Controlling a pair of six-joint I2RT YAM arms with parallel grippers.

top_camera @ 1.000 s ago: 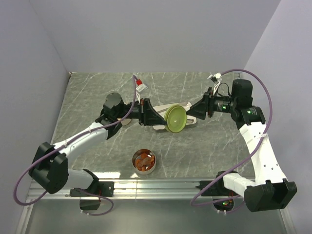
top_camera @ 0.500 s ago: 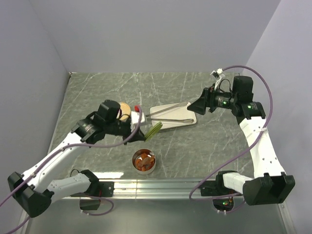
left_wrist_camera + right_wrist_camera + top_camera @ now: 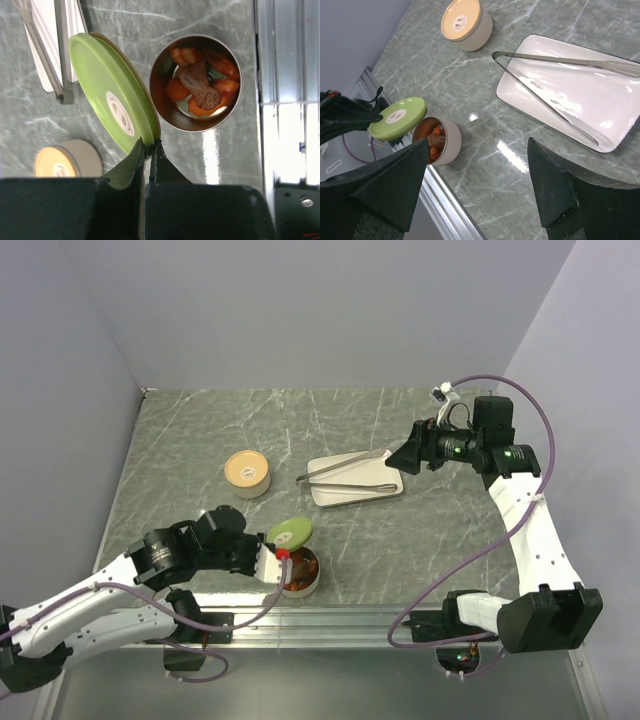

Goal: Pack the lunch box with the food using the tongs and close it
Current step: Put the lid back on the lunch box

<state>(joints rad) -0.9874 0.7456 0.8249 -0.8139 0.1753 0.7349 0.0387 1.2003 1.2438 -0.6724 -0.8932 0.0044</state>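
Food [image 3: 200,90] in open lunch box [image 3: 198,129], green lid [image 3: 100,80] alongside; tongs [image 3: 540,100] on plate [image 3: 585,92]

From above, the green lid [image 3: 290,532] hides part of the lunch box [image 3: 308,583] and its food [image 3: 200,90]. In the left wrist view the top edge cuts off the plate [image 3: 75,25] and tongs [image 3: 61,50].

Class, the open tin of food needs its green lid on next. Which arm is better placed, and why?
Left. The left tool is shut on the green lid at its edge, holding it right beside the open tin. The right tool is open and empty, over by the plate.
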